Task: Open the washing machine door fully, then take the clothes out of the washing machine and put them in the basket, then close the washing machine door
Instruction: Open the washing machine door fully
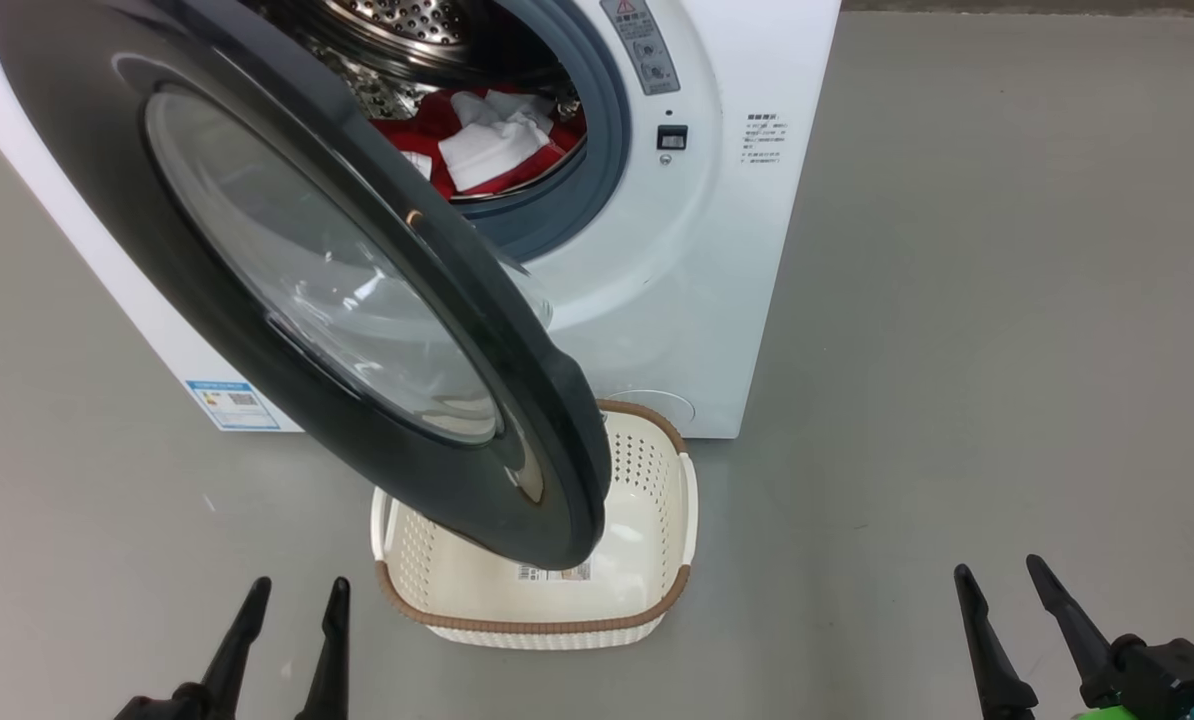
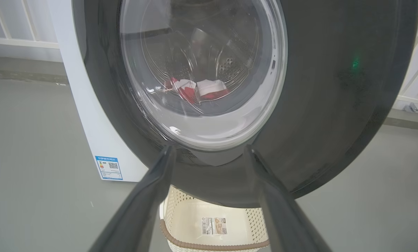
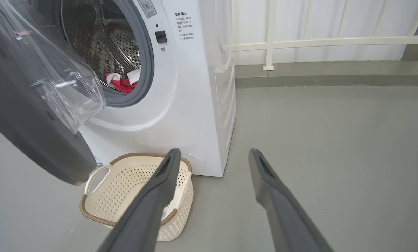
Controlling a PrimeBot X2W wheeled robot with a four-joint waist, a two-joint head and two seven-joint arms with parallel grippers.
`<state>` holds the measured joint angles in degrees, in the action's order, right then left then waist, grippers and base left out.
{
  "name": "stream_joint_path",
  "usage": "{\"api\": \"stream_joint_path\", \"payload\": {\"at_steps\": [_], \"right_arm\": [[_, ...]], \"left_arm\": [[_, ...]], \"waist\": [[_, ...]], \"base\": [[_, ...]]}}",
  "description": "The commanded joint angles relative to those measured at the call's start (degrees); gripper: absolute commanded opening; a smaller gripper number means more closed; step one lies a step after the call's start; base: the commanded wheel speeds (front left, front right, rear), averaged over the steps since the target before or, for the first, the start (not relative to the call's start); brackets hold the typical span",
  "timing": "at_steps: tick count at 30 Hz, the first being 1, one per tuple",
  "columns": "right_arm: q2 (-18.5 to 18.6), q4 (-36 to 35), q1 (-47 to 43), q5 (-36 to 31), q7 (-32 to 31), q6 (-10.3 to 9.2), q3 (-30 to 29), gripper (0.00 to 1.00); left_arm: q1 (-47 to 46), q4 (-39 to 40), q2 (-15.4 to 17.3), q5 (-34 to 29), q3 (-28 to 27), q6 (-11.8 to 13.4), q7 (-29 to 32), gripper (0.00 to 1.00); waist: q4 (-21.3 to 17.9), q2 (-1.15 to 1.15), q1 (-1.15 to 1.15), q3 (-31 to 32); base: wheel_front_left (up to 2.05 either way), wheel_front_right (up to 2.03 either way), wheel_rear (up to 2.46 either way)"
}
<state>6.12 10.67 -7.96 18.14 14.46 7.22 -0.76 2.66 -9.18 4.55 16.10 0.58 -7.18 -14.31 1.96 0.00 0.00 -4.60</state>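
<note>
The washing machine door (image 1: pixel 287 260) hangs partly open, its black rim swung out over the basket (image 1: pixel 647 560). Red and white clothes (image 1: pixel 487 140) lie in the drum of the white washing machine (image 1: pixel 677 300). My left gripper (image 1: pixel 295 592) stands open at the lower left, short of the door's rim and empty. The left wrist view looks at the door (image 2: pixel 335 87) from outside, with the clothes (image 2: pixel 198 91) seen through the glass. At the lower right my right gripper (image 1: pixel 997 570) is open and empty over bare floor. The right wrist view shows door (image 3: pixel 30 133), clothes (image 3: pixel 121 82) and basket (image 3: pixel 100 196).
Grey floor (image 1: pixel 1007 300) spreads wide to the right of the machine. A white railing (image 3: pixel 317 42) and a low kerb run behind it. The basket sits on the floor against the machine's front, partly under the door.
</note>
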Motion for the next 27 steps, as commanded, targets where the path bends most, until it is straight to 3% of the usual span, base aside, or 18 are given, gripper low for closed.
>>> {"api": "stream_joint_path", "payload": {"at_steps": [1, 2, 3, 4, 5, 27], "right_arm": [[0.38, -1.64, 1.14, 1.31, 0.53, 0.26, 0.79, 1.00], [0.20, -1.77, 1.37, 2.17, 0.53, 0.26, 0.78, 1.00], [0.02, -1.98, 1.67, 3.18, 0.53, 0.26, 0.85, 0.63], [-0.19, -2.13, 2.05, 4.75, 0.53, 0.26, 1.10, 0.13], [-0.29, -2.31, 2.55, 6.36, 0.53, 0.26, 1.47, 0.00], [3.64, -1.82, 24.23, 26.10, 0.53, 0.26, 18.79, 0.00]], "left_arm": [[-0.65, 1.60, 0.29, -0.49, -1.78, -0.31, -0.69, 1.00], [-0.64, 1.60, 0.27, -0.50, -1.74, -0.31, -0.69, 1.00], [-0.63, 1.60, 0.26, -0.50, -1.68, -0.31, -0.69, 1.00], [-0.62, 1.62, 0.23, -0.50, -1.59, -0.31, -0.69, 1.00], [-0.60, 1.62, 0.21, -0.51, -1.49, -0.31, -0.69, 1.00], [-1.71, 1.20, -0.22, 0.10, 1.25, -0.31, -0.69, 1.00]], "waist": [[0.16, 0.00, 0.00, 0.04], [0.25, 0.00, 0.00, 0.08], [0.35, 0.00, 0.00, 0.10], [0.47, 0.00, 0.00, 0.13], [0.59, 0.00, 0.00, 0.20], [4.79, 0.00, 0.00, -0.66]], "base": [[0.00, 0.00, 0.00], [0.00, 0.00, 0.00], [0.00, 0.00, 0.00], [0.00, 0.00, 0.00], [0.00, 0.00, 0.00], [0.00, 0.00, 0.00]]}}
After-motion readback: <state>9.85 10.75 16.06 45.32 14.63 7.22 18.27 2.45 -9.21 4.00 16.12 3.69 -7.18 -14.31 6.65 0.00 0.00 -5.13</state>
